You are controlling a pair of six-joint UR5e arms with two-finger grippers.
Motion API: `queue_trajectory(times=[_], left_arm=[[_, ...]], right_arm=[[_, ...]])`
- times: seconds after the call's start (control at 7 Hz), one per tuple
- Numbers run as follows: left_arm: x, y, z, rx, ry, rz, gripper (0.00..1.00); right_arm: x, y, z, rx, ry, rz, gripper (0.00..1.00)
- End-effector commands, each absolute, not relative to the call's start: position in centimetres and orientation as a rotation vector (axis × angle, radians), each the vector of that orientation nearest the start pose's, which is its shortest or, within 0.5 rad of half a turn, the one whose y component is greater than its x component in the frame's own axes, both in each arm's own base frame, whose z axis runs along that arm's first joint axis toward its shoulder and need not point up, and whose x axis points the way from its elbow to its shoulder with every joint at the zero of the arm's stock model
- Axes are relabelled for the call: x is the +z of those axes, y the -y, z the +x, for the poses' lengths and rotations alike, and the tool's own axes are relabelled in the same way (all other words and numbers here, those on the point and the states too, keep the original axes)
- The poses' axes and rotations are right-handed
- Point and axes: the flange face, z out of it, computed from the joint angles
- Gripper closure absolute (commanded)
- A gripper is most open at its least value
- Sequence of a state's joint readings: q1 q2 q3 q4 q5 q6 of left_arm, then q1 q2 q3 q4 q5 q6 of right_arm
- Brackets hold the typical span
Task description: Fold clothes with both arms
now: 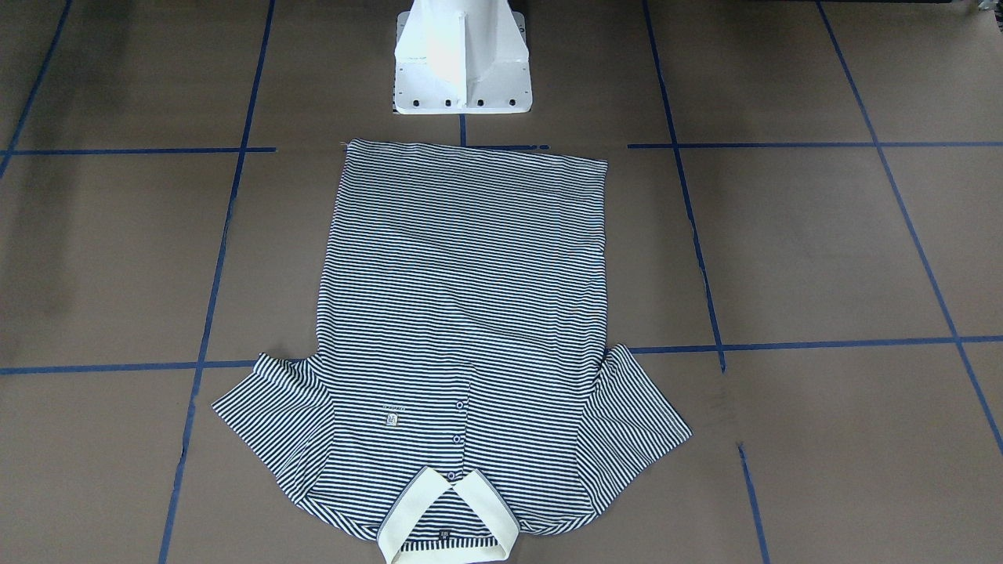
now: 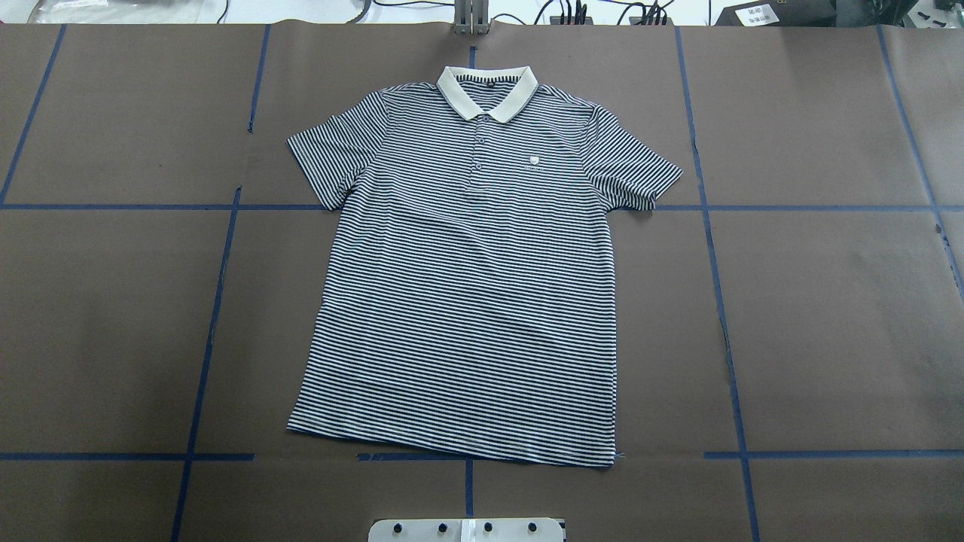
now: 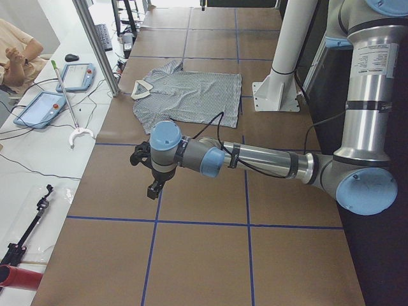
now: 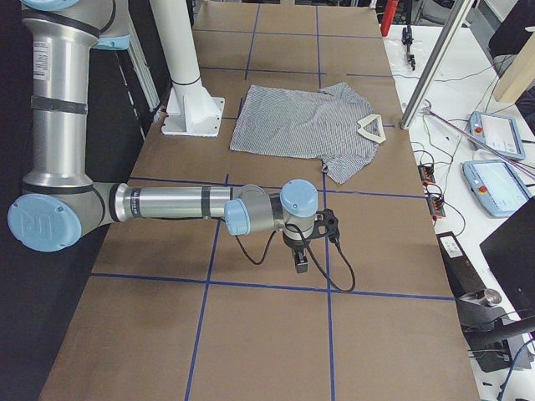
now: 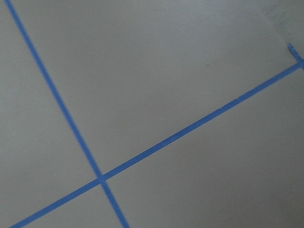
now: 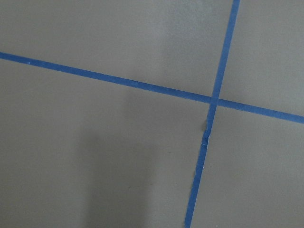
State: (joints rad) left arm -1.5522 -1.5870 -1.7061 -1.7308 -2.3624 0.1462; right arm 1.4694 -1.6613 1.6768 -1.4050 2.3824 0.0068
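The striped polo shirt [image 2: 467, 301] lies flat and face up in the middle of the brown table, sleeves spread, cream collar [image 2: 489, 89] at the far edge and hem towards the pedestal. It also shows as the shirt [image 1: 470, 313], [image 3: 191, 95], [image 4: 301, 125]. My left gripper [image 3: 155, 185] hangs over bare table well to the shirt's side, pointing down. My right gripper [image 4: 301, 259] hangs likewise over the other side. Both show only in the side views, so I cannot tell whether they are open or shut. The wrist views show only table and blue tape.
The white pedestal [image 1: 462, 63] stands just behind the hem. Blue tape lines [image 2: 218, 301] grid the table. Beyond the far edge are teach pendants [image 3: 39, 108], cables and tools on a white bench. A person's arm [image 3: 16, 51] shows at the left end.
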Motion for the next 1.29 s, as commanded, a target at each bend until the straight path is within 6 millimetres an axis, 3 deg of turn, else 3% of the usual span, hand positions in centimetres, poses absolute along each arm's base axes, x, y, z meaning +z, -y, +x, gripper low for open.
queue_trajectory(times=[0.0,0.14,0.43,0.57,0.71,1.14], left_arm=[[57.0,50.1,-6.9,0.24,-0.777,0.264,0.0],[56.1,49.8,-6.6,0.259,-0.762,0.277,0.0],[57.6,49.4,-6.3,0.253,-0.767,0.252,0.0],[57.6,49.4,-6.3,0.256,-0.778,0.254,0.0],[57.2,49.6,-6.1,0.259,-0.785,0.261,0.0],[56.8,49.9,-6.1,0.273,-0.78,0.287,0.0]], right_arm=[[63.4,47.1,1.3,-0.157,0.824,0.118,0.0],[62.6,47.6,1.3,-0.164,0.825,0.134,0.0],[61.7,48.7,0.8,-0.162,0.872,0.137,0.0],[60.4,50.3,0.4,-0.178,0.883,0.156,0.0],[57.7,52.6,-1.5,-0.207,0.902,0.178,0.0],[47.8,59.0,-13.4,0.077,1.018,0.078,0.0]])
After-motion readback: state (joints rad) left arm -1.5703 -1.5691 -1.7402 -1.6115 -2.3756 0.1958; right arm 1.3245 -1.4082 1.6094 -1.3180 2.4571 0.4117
